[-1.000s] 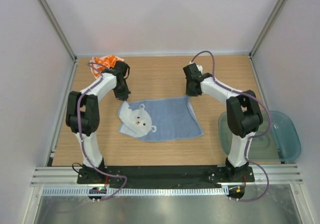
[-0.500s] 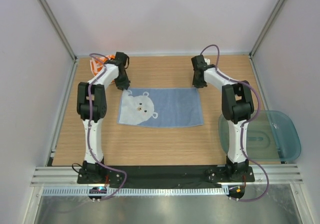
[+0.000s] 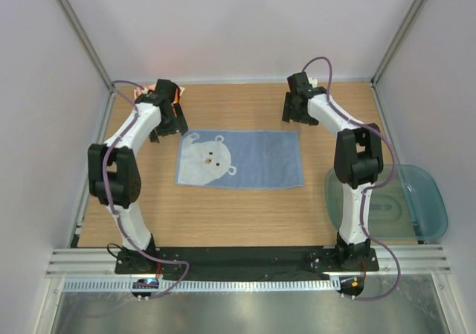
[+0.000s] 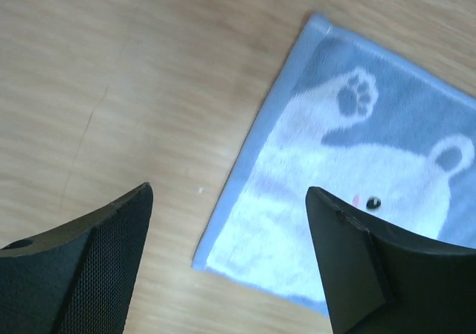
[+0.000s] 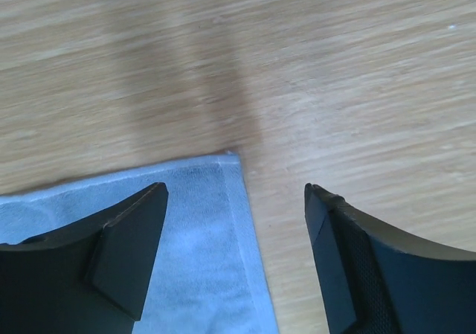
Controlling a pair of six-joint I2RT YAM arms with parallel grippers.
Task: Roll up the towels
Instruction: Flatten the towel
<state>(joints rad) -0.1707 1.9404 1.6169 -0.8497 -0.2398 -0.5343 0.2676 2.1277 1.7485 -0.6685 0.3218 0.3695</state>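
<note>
The pale-blue bear-print cloth towel (image 3: 239,159) is lying flat on the wooden desk (image 3: 245,207), ready for rolling; the left pincer (image 4: 229,194) and right pincer (image 5: 236,190) are hovering released above its far corners.

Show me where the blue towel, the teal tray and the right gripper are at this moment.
blue towel (image 3: 256,163), top view, plain middle of the flat cloth.
teal tray (image 3: 439,207), top view, its right wall.
right gripper (image 5: 234,193), right wrist view, midway between its open fingertips.
</note>
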